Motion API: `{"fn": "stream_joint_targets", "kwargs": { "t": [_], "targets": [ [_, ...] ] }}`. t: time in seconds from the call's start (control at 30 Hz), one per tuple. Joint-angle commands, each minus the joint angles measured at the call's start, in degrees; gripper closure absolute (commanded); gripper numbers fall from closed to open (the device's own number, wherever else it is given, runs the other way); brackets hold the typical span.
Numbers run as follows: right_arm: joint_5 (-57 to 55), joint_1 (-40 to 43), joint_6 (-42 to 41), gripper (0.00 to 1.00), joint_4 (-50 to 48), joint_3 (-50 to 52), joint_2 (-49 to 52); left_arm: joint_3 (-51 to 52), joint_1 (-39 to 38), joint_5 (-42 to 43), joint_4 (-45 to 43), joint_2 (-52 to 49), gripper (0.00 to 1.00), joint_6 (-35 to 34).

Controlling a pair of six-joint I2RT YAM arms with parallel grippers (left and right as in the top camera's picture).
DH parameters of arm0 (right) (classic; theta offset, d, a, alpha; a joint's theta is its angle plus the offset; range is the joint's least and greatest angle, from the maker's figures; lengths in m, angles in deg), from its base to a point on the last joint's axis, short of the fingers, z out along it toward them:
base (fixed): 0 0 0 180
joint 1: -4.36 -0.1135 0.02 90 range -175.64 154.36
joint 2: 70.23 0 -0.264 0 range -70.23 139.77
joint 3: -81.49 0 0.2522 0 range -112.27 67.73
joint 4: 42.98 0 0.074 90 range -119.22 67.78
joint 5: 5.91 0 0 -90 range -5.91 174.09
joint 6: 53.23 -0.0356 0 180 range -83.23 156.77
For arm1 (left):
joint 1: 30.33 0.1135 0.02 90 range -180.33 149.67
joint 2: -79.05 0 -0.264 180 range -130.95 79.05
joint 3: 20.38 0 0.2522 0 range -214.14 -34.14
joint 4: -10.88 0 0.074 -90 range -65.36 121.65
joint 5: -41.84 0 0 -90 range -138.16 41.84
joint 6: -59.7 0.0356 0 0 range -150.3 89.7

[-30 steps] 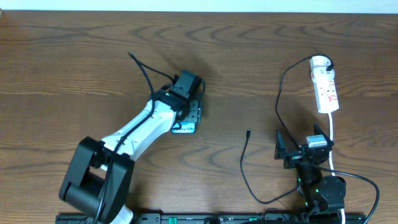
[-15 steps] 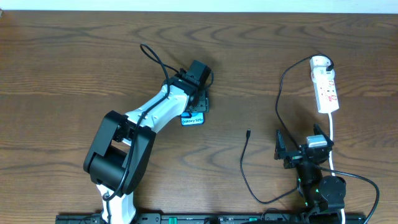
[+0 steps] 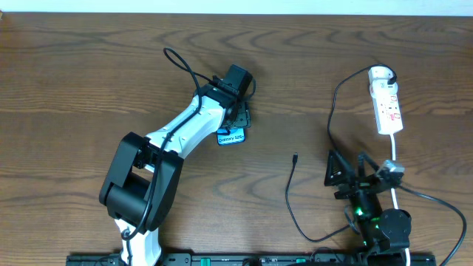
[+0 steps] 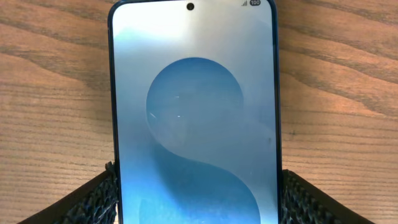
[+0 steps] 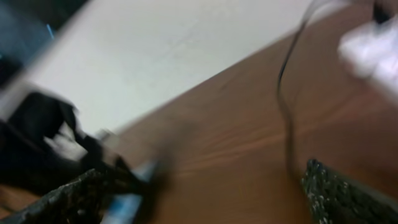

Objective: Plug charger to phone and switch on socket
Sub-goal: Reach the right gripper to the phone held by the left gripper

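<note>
Changes first, nearest you. The right gripper (image 3: 347, 171) has twisted at the wrist, and its camera now sits to the outer side. Its jaws stay spread wide with nothing between them. Farther out, the left gripper (image 3: 236, 120) has carried the phone (image 3: 231, 137) up and rightward across the table (image 3: 89, 66). It is clamped on the phone's long edges. The charger (image 3: 289, 193) and socket (image 3: 387, 103) are unmoved.

Materials: the table is dark wood with a wavy grain. The charger is a thin black cable that loops near the right arm's base. Its small connector tip (image 3: 295, 157) lies free on the wood, well apart from the phone. The far end rises to a black plug (image 3: 389, 74) at the socket's far end. The socket is a narrow white strip with red marks, and its thick white cord (image 3: 396, 151) trails toward you.

Views: only the left wrist shows you the glossy light-blue screen with its turquoise curves, and the textured black pads (image 4: 93, 202) against both edges. The right wrist view is smeared, showing among other things the cable and a white blur of socket.
</note>
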Motion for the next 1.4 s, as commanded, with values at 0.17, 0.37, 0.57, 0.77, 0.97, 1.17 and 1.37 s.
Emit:
{"fn": "stream_joint_targets", "kwargs": {
  "t": [0.17, 0.37, 0.57, 0.77, 0.97, 1.17, 1.37],
  "targets": [
    [8.7, -0.5, -18.8, 0.01, -1.0, 0.0, 0.4, -1.9, -0.1, -0.3, 0.9, 0.3, 0.50, -4.2],
    [10.4, -3.8, -12.9, 0.01, -3.0, 0.0, 7.6, -1.9, -0.1, -0.2, 0.8, 0.3, 0.50, -7.1],
    [7.6, -11.2, -8.0, 0.07, -17.9, -2.0, 30.0, -1.9, -0.1, 0.8, 0.7, 0.3, 0.50, -8.1],
    [6.3, -16.0, -4.2, 0.11, -22.4, -10.9, 51.3, -1.9, -0.1, 0.9, 0.7, 0.3, 0.50, -9.4],
    [6.3, -19.8, -3.2, 0.19, -24.1, -21.9, 70.6, -1.9, -0.1, 1.0, 0.7, 0.3, 0.50, -10.1],
    [5.8, -24.1, -3.2, 0.26, -24.3, -29.8, 82.2, -1.9, 0.0, 1.0, 0.5, 0.3, 0.50, -11.6],
    [4.9, -25.1, -3.4, 0.29, -28.7, -31.8, 88.0, -1.9, 0.6, 2.1, 0.6, 0.3, 0.54, -14.4]
  ]
}}
